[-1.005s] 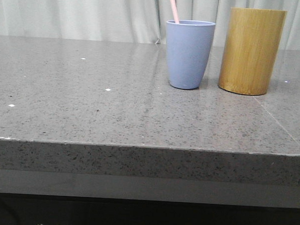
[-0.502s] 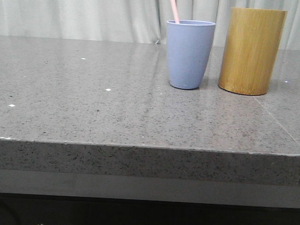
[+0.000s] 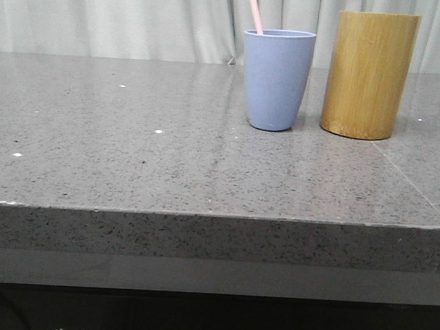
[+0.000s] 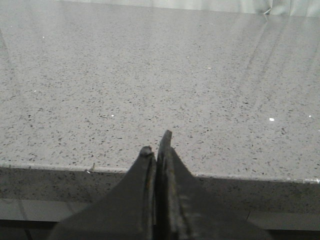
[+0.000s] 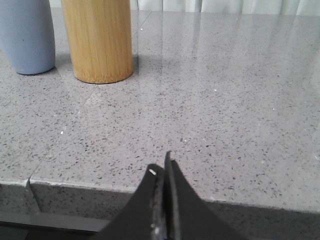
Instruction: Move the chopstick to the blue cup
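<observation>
The blue cup (image 3: 278, 80) stands upright on the grey stone table at the back right. A thin pale pink chopstick (image 3: 254, 11) sticks up out of it, leaning left; only its top end shows. The blue cup also shows in the right wrist view (image 5: 27, 35), cut off by the frame's edge. My left gripper (image 4: 157, 145) is shut and empty, at the table's front edge. My right gripper (image 5: 162, 164) is shut and empty, at the front edge, well short of the cups. Neither gripper shows in the front view.
A taller yellow-brown bamboo cylinder (image 3: 368, 75) stands just right of the blue cup; it also shows in the right wrist view (image 5: 98, 40). The grey speckled table (image 3: 133, 154) ends in a front edge (image 3: 203, 215). A pale curtain hangs behind.
</observation>
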Robot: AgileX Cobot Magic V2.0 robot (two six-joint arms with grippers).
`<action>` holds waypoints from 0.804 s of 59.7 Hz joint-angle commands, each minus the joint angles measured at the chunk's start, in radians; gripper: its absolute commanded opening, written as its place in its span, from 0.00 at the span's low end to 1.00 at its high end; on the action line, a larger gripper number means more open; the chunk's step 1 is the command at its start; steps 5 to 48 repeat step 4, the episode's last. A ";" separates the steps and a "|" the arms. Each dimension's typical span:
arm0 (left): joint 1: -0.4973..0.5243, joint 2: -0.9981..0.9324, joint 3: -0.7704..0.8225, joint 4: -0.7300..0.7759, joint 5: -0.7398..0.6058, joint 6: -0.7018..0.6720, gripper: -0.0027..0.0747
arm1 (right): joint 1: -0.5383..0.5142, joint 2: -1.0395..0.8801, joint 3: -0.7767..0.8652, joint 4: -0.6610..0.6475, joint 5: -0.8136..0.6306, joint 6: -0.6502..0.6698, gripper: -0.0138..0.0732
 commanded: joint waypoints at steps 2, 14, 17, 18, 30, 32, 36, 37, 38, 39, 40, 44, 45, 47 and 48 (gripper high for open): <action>0.001 -0.023 0.007 -0.010 -0.081 -0.008 0.01 | -0.006 -0.016 -0.004 0.003 -0.085 0.001 0.08; 0.001 -0.023 0.007 -0.010 -0.081 -0.008 0.01 | -0.006 -0.016 -0.004 0.003 -0.085 0.001 0.08; 0.001 -0.023 0.007 -0.010 -0.081 -0.008 0.01 | -0.006 -0.016 -0.004 0.003 -0.085 0.001 0.08; 0.001 -0.023 0.007 -0.010 -0.081 -0.008 0.01 | -0.006 -0.016 -0.004 0.003 -0.085 0.001 0.08; 0.001 -0.023 0.007 -0.010 -0.081 -0.008 0.01 | -0.006 -0.016 -0.004 0.003 -0.085 0.001 0.08; 0.001 -0.023 0.007 -0.010 -0.081 -0.008 0.01 | -0.006 -0.016 -0.004 0.003 -0.085 0.001 0.08; 0.001 -0.023 0.007 -0.010 -0.081 -0.008 0.01 | -0.006 -0.016 -0.004 0.003 -0.085 0.001 0.08; 0.001 -0.023 0.007 -0.010 -0.081 -0.008 0.01 | -0.006 -0.016 -0.004 0.003 -0.085 0.001 0.08; 0.001 -0.023 0.007 -0.010 -0.081 -0.008 0.01 | -0.006 -0.016 -0.004 0.003 -0.085 0.001 0.08; 0.001 -0.023 0.007 -0.010 -0.081 -0.008 0.01 | -0.006 -0.016 -0.004 0.003 -0.085 0.001 0.08; 0.001 -0.023 0.007 -0.010 -0.081 -0.008 0.01 | -0.006 -0.016 -0.004 0.003 -0.085 0.001 0.08; 0.001 -0.023 0.007 -0.010 -0.081 -0.008 0.01 | -0.006 -0.016 -0.004 0.003 -0.085 0.001 0.08; 0.001 -0.023 0.007 -0.010 -0.081 -0.008 0.01 | -0.006 -0.016 -0.004 0.003 -0.085 0.001 0.08; 0.001 -0.023 0.007 -0.010 -0.081 -0.008 0.01 | -0.006 -0.016 -0.004 0.003 -0.085 0.001 0.08; 0.001 -0.023 0.007 -0.010 -0.081 -0.008 0.01 | -0.006 -0.016 -0.004 0.003 -0.085 0.001 0.08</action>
